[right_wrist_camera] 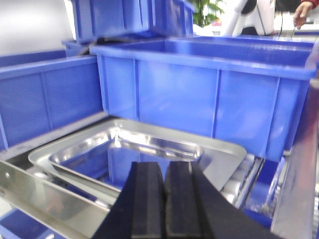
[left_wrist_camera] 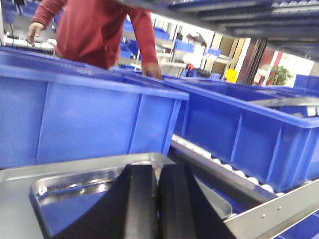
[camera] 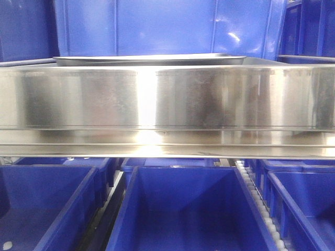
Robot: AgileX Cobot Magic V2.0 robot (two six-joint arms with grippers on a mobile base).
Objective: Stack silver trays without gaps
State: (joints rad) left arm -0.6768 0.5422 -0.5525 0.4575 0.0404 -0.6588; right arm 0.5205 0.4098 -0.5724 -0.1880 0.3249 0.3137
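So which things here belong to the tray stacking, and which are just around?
Job:
- silver trays
- left gripper, shut, over a tray
- right gripper, shut, over a tray

Just around:
- blue bins
- steel shelf front
- person in red
- rollers

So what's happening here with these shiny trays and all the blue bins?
A two-armed robot is working at a shelf of blue bins. Each hand, left hand and right hand, hovers closed and empty over a silver tray, holding nothing. A person in red stands behind the bins.
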